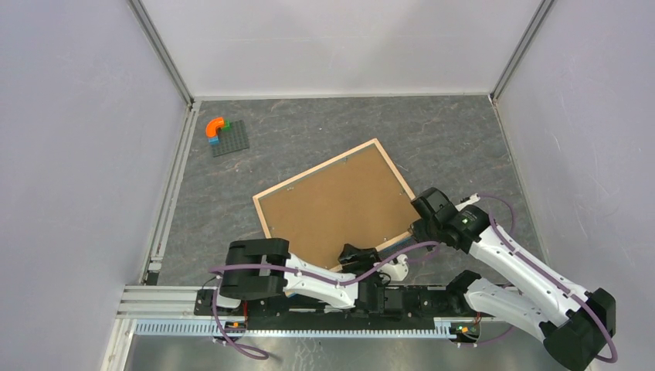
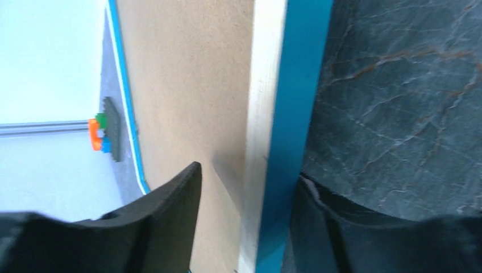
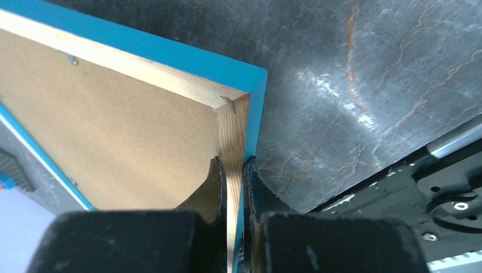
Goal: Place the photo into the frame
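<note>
1. I see the frame (image 1: 316,173) lying tilted on the table (image 1: 463,139) near the middle. Its light wood back faces up, and the brown backing board (image 1: 332,205) fills it.
2. The right gripper (image 1: 421,225) sits at the frame's 3 o'clock corner. In the right wrist view it is clenched on the wooden rail just below the mitred corner, with one finger (image 3: 211,190) on the board side and the other against the blue outer face.
3. The left gripper (image 1: 358,253) is at the frame's near edge, about 5 o'clock. In its wrist view the jaws straddle the rail but are not clamped. The inner finger (image 2: 170,205) stands apart from the wood over the backing board, and the outer one is close against the blue edge.
4. The frame is lifted off the table at the right grip; I cannot tell whether it is at the left.
5. A grey baseplate with an orange arch block (image 1: 217,127) sits at 10 o'clock on the table, well apart from the frame.
</note>
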Controlling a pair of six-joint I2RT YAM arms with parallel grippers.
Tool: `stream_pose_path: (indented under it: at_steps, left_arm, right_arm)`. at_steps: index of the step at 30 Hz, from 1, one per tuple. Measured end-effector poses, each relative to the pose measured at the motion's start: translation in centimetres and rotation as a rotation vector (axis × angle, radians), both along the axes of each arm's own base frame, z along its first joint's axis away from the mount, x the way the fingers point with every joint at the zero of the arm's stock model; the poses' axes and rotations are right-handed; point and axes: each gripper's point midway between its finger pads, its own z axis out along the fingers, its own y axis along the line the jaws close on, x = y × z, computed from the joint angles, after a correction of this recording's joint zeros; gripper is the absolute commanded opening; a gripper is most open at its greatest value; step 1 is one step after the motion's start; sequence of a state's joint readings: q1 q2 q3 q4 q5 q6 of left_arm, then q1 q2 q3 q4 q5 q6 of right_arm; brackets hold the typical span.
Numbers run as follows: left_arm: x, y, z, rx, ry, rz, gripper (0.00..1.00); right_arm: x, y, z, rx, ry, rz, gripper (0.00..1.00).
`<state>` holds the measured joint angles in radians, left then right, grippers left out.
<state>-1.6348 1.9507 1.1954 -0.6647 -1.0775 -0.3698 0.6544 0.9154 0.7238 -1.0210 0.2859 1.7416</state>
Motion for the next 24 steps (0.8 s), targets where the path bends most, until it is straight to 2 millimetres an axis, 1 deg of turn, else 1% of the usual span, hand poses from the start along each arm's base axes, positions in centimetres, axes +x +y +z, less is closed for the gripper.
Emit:
stream_pose_path:
  at_steps: [3, 4, 6, 8, 9, 10, 12, 13, 14, 15, 17, 18, 21, 24]
  left_arm:
    - [0.4, 0.7, 0.9, 0.033, -0.056, 0.007, 0.40]
    - [0.5, 0.8, 1.2, 0.039, -0.069, 0.009, 0.30]
    - [0.8, 1.1, 1.9, 0.065, -0.103, 0.009, 0.17]
    - [0.9, 1.3, 2.3, 0.098, -0.111, 0.001, 0.05]
    - [0.9, 1.3, 2.6, 0.100, -0.122, 0.002, 0.02]
    - [1.0, 1.3, 3.0, 0.098, -0.135, 0.003, 0.02]
    - [1.1, 1.2, 3.9, 0.092, -0.153, 0.004, 0.02]
    - [1.1, 1.2, 4.3, 0.094, -0.158, 0.003, 0.02]
    - [1.2, 1.4, 4.8, 0.104, -0.162, -0.001, 0.02]
    - [1.2, 1.7, 5.3, 0.113, -0.165, -0.005, 0.02]
    - [1.3, 2.1, 6.4, 0.129, -0.173, -0.012, 0.02]
    - [1.4, 2.2, 6.9, 0.130, -0.176, -0.014, 0.02]
    - [1.5, 2.5, 8.6, 0.112, -0.177, -0.017, 0.02]
    - [1.4, 2.1, 10.3, 0.077, -0.129, -0.025, 0.02]
  right_arm:
    - [0.4, 0.3, 0.8, 0.023, -0.019, -0.013, 0.00]
    - [0.5, 0.4, 1.1, 0.029, -0.026, -0.017, 0.00]
    - [0.8, 0.5, 1.6, 0.042, -0.043, -0.025, 0.01]
    - [1.1, 0.8, 2.4, 0.062, -0.067, -0.025, 0.20]
    - [1.3, 1.0, 2.9, 0.071, -0.088, -0.023, 0.34]
    - [1.6, 0.9, 3.4, 0.073, -0.108, -0.024, 0.48]
    - [2.1, 0.3, 4.2, 0.049, -0.154, -0.034, 0.72]
    - [2.4, -0.2, 4.7, 0.033, -0.182, -0.039, 0.81]
    - [2.9, -0.7, 5.6, 0.003, -0.229, -0.029, 0.85]
    - [3.3, -1.2, 6.5, -0.021, -0.276, -0.017, 0.91]
    - [4.4, -2.2, 9.0, -0.081, -0.407, 0.028, 0.98]
    - [5.1, -2.6, 10.3, -0.125, -0.477, 0.064, 0.98]
    - [5.7, -3.6, 14.2, -0.215, -0.650, 0.158, 0.98]
    - [6.1, -4.5, 19.4, -0.317, -0.811, 0.231, 0.98]
